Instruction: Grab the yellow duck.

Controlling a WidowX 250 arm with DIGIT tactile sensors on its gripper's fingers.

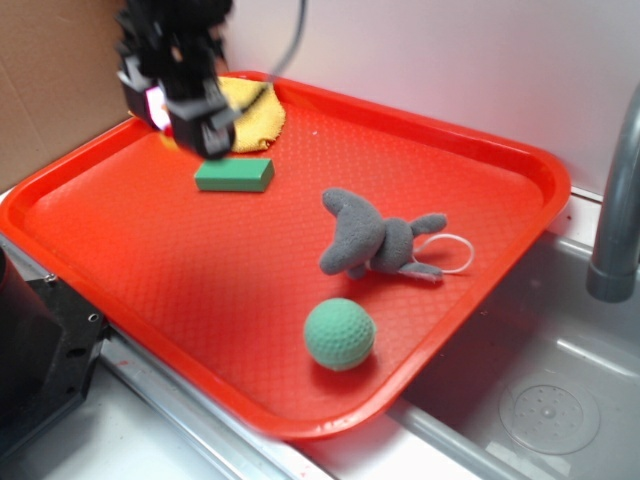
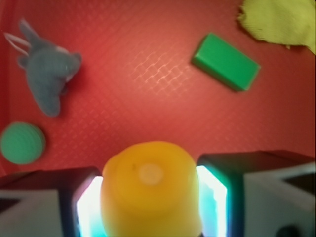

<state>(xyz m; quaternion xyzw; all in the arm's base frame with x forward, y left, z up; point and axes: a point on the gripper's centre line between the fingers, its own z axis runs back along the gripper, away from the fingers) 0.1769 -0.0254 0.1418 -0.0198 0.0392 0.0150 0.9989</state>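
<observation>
At the bottom centre of the wrist view, the black pincer [image 2: 150, 202] is clamped on the small glossy yellow rubber duck [image 2: 149, 190], raised above the red plastic tray [image 1: 120, 240]. A green rectangular block [image 1: 234, 175] and yellow cloth rag [image 1: 255, 110] sit upper left in the exterior view; a grey plush toy [image 1: 370, 240] and green dimpled ball [image 1: 340, 333] lie centre.

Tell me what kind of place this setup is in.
Probably a toy kitchen sink area used as a robot test bench: a red tray sits over a grey basin with a drain, beside a grey faucet pipe, with cardboard behind.
</observation>
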